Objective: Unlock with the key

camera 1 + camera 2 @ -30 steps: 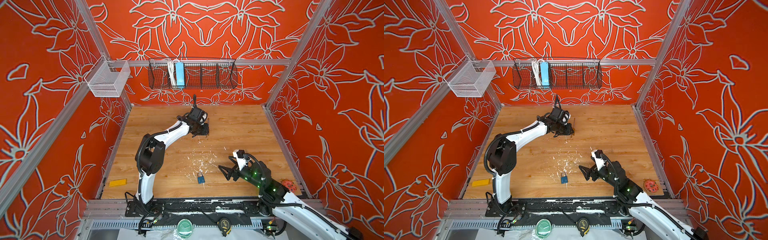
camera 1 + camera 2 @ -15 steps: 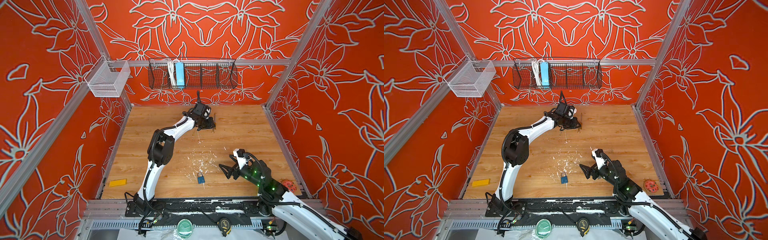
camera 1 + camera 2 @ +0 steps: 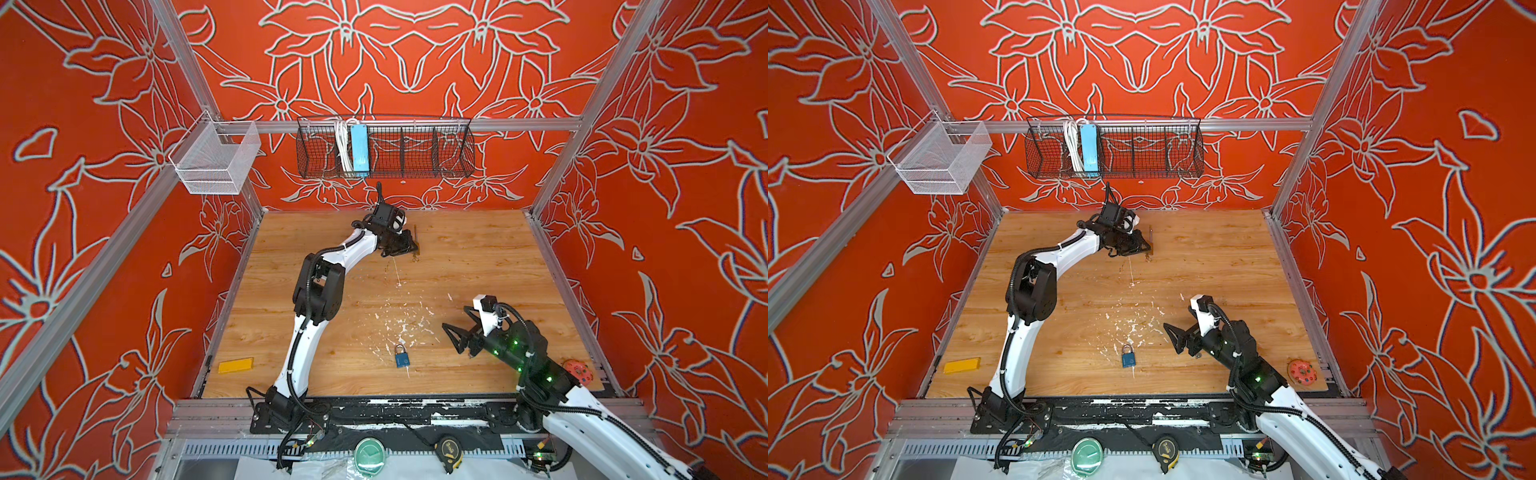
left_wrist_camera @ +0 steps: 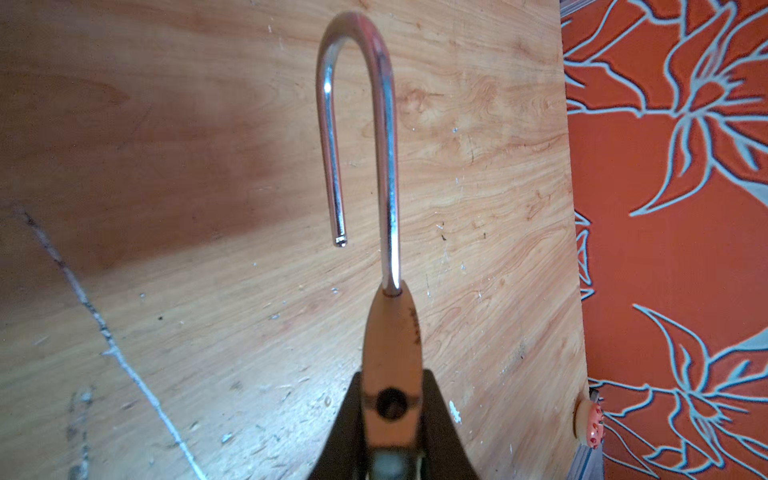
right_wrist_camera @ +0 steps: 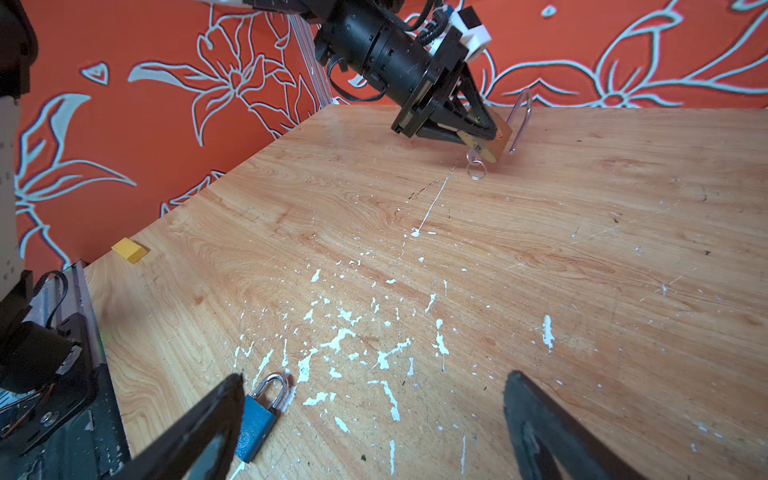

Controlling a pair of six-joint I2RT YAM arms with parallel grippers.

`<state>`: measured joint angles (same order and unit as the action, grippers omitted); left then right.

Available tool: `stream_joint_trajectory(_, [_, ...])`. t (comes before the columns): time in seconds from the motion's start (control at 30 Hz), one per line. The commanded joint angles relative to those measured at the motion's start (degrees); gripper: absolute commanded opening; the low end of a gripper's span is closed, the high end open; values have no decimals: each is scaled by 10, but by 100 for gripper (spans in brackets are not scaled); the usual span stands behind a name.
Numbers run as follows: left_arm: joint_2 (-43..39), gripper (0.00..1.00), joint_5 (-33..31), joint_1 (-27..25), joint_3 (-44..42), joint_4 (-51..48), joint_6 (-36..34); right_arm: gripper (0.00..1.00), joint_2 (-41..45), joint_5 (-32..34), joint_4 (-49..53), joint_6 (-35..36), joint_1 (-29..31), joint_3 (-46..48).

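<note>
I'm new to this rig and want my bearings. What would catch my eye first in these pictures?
The loud red walls with white flowers enclose a wooden table. At its far side the left tool grips a brass padlock whose long shackle stands open, a key hanging from it. Near the front edge a shut blue padlock lies flat close to the wide-open right tool.

The scratched wooden tabletop is overlooked from high up in both top views and seen closely from both wrists.
</note>
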<state>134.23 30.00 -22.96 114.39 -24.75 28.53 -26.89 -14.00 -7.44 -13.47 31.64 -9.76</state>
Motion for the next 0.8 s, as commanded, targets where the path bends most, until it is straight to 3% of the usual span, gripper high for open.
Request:
stream_joint_trajectory(0.0, [6, 0, 39, -1, 10, 39, 10, 98, -1, -18, -16, -9, -10, 8])
stream_joint_trajectory(0.43, [40, 0, 60, -2, 6, 105, 69, 98, 8, -32, -18, -21, -30, 12])
stream_joint_trajectory(0.77, [55, 0, 51, -1, 9, 74, 43, 98, 2, -42, -23, -24, -37, 11])
